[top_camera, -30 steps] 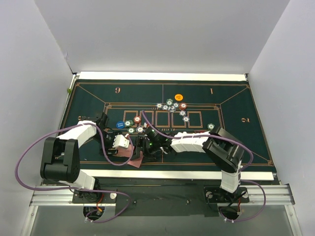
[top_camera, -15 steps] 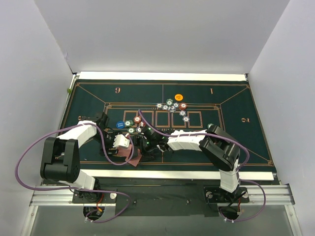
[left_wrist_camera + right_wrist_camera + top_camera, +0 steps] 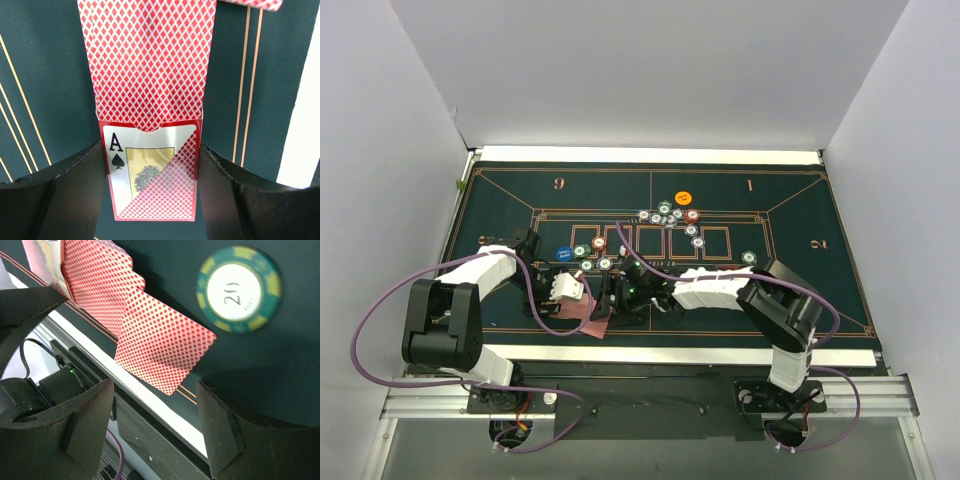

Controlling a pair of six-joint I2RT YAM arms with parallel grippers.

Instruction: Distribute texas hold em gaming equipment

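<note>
Right arm had shifted to the right, away from the left arm, vs half a sec earlier; left arm hadn't budged. Left gripper (image 3: 152, 200) was clamped on the deck (image 3: 150, 172), ace-of-spades end betw. its fingers, red backs fanning out past it over the mat (image 3: 800, 270). Right gripper (image 3: 154, 415) stood spread, jaws either side of one card (image 3: 162, 352) w/o touching it. That card lay back-up by the mat's near border, overlapping the fan, a green chip (image 3: 239, 289) just beside. Other chips (image 3: 670, 215), blue button (image 3: 563, 253) and orange button (image 3: 683, 197) sat further up the mat.

Risks, as I judged:
- Closing there could nip a 2nd card, i.e. a double deal.
- A skewed pull could drag the fan or twist the deck in the left grip.
- A finger could knock the green chip.
- The card, so near the counter edge, could slide off.
</note>
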